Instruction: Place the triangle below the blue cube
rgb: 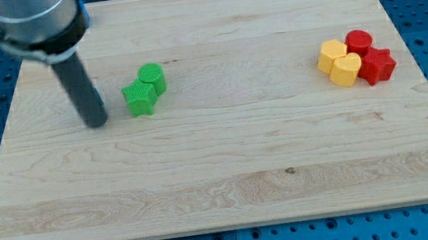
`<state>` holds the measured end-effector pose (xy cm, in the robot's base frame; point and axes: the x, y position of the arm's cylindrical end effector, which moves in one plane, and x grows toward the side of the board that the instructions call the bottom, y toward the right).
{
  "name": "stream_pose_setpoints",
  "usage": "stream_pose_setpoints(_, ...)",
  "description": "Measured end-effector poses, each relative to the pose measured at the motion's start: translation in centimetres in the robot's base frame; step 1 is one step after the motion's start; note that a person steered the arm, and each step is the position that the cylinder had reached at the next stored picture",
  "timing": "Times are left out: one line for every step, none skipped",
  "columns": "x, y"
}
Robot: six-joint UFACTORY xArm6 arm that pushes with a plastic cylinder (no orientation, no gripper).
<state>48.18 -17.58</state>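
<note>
- Zero jaws on this rig, so nothing is grasped; my tip (98,123) sits on the wooden desk (223,185), with a mostly hidden blue block right behind it.
- Just to its right in the view: a green star-ish block (140,99) touching a green cylinder (152,77).
- Far right cluster: two yellow blocks (331,55) (346,69), a red cylinder (359,41), a red star-ish block (377,65), all matte.
- Can't clearly make out any triangle or blue cube.

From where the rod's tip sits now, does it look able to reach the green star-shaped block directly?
Probably yes. My tip rests on the board just to the view's left of the green star-shaped block, with only bare wood between them. The green cylinder lies on the star's far side, out of the way.
</note>
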Motion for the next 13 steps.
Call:
stream_pose_setpoints(-0.6,-1.4)
stream_pose_setpoints(-6.9,-0.3)
stream_pose_setpoints(-8.0,0.1)
stream_pose_setpoints(-9.5,0.1)
stream_pose_setpoints(-7.0,0.1)
stream_pose_setpoints(-8.4,-1.0)
stream_pose_setpoints(-13.6,-0.7)
stream_pose_setpoints(-15.6,-0.4)
stream_pose_setpoints(-13.0,-0.4)
stream_pose_setpoints(-10.5,-0.7)
stream_pose_setpoints(-15.5,-1.0)
stream_pose_setpoints(-15.8,-0.5)
stream_pose_setpoints(-15.8,-2.2)
